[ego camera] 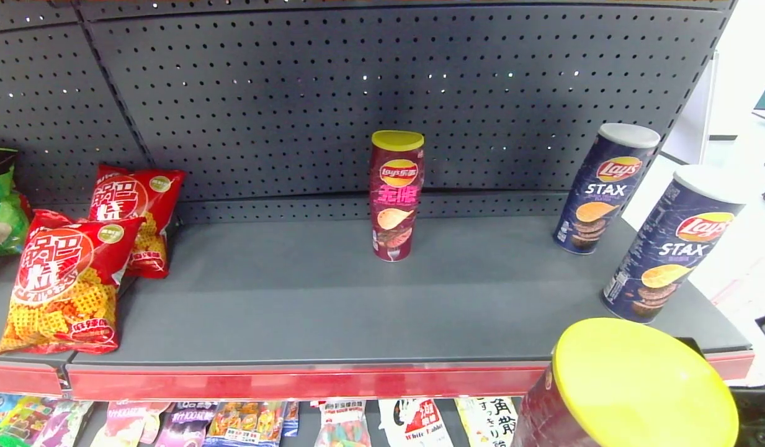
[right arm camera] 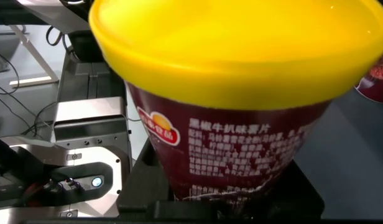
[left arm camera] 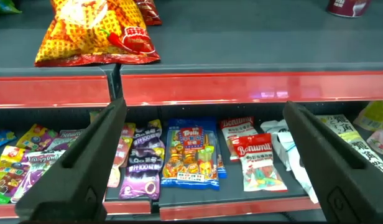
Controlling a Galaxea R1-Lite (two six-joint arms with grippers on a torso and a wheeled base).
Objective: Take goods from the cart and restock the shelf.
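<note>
Head view: the shelf [ego camera: 332, 310] has a grey deck with a red front edge and a pegboard back. A maroon chip can [ego camera: 396, 195] with a yellow lid stands upright at 12 o'clock on the deck, close to the back panel. Two blue chip cans stand at 2 to 3 o'clock, the rear one [ego camera: 605, 186] near the back and the front one [ego camera: 671, 242] nearer the right end, apart from each other. Two red snack bags lie at 9 o'clock, the front bag [ego camera: 66, 285] overlapping the rear bag [ego camera: 140, 214]. A green bag [ego camera: 0, 205] sits beyond them at the far left edge. The held chip can [ego camera: 643, 385], maroon with a yellow lid, is at 5 o'clock, in front of the red edge and not on the deck. Candy packets [ego camera: 246, 422] show on the lower shelf below.

Left wrist view: the left gripper [left arm camera: 205, 109] is spread wide with nothing between its fingers. It faces the red front edge, with the candy packets on the lower shelf [left arm camera: 241, 202] beyond and the front red snack bag above.

Right wrist view: the right gripper [right arm camera: 226, 193] is closed around the lower part of the held chip can, whose yellow lid is toward the camera.
</note>
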